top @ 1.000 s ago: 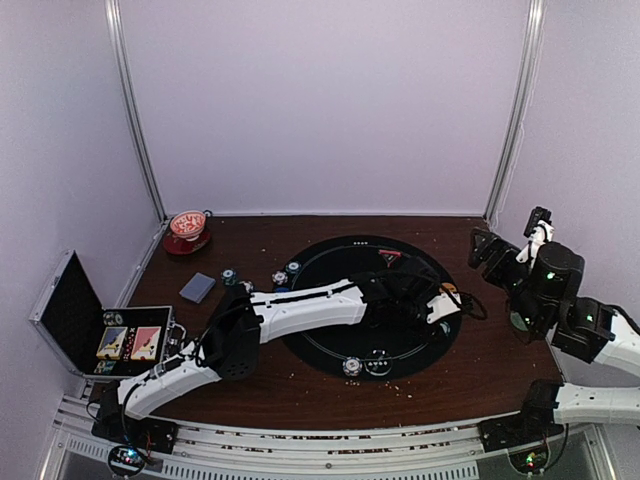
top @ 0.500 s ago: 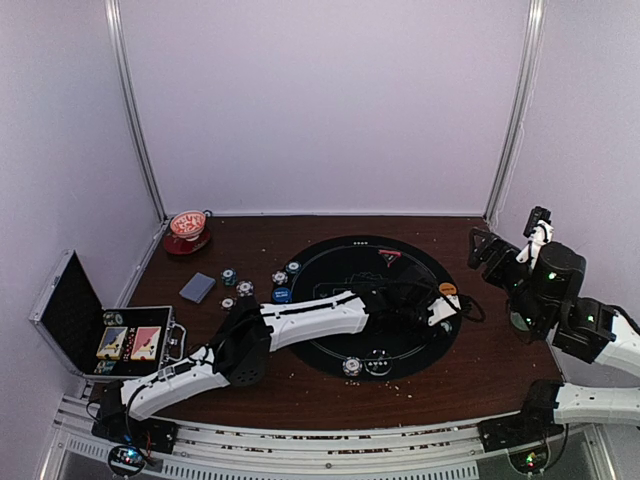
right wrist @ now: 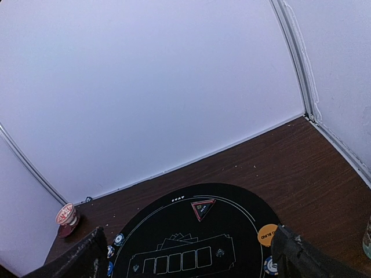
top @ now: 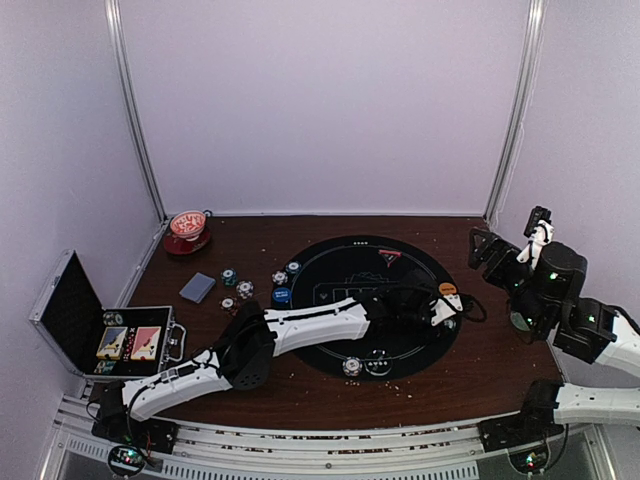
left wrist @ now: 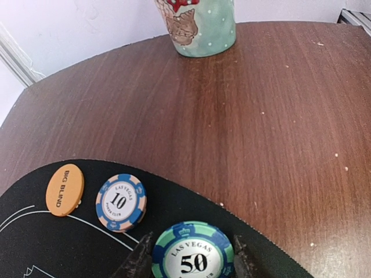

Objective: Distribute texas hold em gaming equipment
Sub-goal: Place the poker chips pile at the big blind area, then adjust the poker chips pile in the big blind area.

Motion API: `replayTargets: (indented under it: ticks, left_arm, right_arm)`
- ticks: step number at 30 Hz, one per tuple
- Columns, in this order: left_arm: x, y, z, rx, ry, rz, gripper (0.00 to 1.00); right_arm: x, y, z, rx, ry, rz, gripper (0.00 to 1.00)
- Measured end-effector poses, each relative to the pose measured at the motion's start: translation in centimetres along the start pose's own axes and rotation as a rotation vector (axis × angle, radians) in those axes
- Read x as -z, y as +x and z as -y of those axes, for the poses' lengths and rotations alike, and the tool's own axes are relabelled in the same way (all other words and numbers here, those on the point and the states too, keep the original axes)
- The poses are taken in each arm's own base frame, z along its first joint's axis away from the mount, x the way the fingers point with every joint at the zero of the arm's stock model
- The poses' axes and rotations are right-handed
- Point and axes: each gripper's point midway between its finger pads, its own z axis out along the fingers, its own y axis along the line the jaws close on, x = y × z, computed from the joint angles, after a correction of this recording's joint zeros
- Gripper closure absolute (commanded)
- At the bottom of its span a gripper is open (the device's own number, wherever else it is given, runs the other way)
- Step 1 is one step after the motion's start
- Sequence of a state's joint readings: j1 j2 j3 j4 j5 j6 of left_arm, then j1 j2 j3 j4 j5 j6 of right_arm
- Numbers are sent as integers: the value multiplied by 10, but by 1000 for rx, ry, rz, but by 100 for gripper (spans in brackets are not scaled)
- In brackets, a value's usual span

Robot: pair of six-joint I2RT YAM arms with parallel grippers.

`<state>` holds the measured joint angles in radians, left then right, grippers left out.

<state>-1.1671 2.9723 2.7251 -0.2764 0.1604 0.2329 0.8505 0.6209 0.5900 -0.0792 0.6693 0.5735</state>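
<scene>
My left gripper (left wrist: 194, 244) is shut on a green-and-blue "50" poker chip (left wrist: 194, 255), low over the right rim of the black round mat (top: 345, 262). Its fingers press the chip's two sides. Just left of it lie a blue "10" chip (left wrist: 120, 202) and the orange "BIG BLIND" button (left wrist: 65, 189), the same button (top: 447, 289) in the top view. The red-triangle button (top: 390, 257) sits at the mat's far side. Grey-blue cards (top: 198, 288), loose chips (top: 245, 288) and a blue button (top: 282, 296) lie left of the mat. My right gripper (right wrist: 188, 231) hangs open and empty, raised at the right.
A patterned teal mug (left wrist: 197, 26) stands on the brown table beyond the mat's right rim. The red bowl (top: 187, 228) is at the back left. The open black case (top: 100, 330) is at the left edge. Two chips (top: 365, 365) rest at the mat's near side.
My left arm has shifted slightly downward, and the orange button now shows fully beside the gripper. The right arm has not moved.
</scene>
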Motion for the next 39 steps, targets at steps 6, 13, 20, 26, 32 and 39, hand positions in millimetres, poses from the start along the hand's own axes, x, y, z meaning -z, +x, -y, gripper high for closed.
replayTargets:
  ticks: [6,13,20,26,32,39]
  left_arm:
    - [-1,-1,-5,-7,-29,9,31]
    - [-1,-3,-9,-19,-57,13,25]
    - [-1,-4,-9,-34,-62,11,6]
    - [13,0,-4,-24,-34,-70,2]
    - [53,-2,14,-20,28,-191,2]
    - [150,-55,2,-51,-15,-184,2]
  right_arm:
    - [1,-1,0,-2,-2,2,1]
    - [1,-2,0,-4,-6,3,1]
    - [1,-1,-1,-2,-9,0,1]
    - [-1,3,-1,16,-3,-9,0]
    - [-5,10,-1,47,9,-26,0]
    - [-18,24,-8,130,58,-115,0]
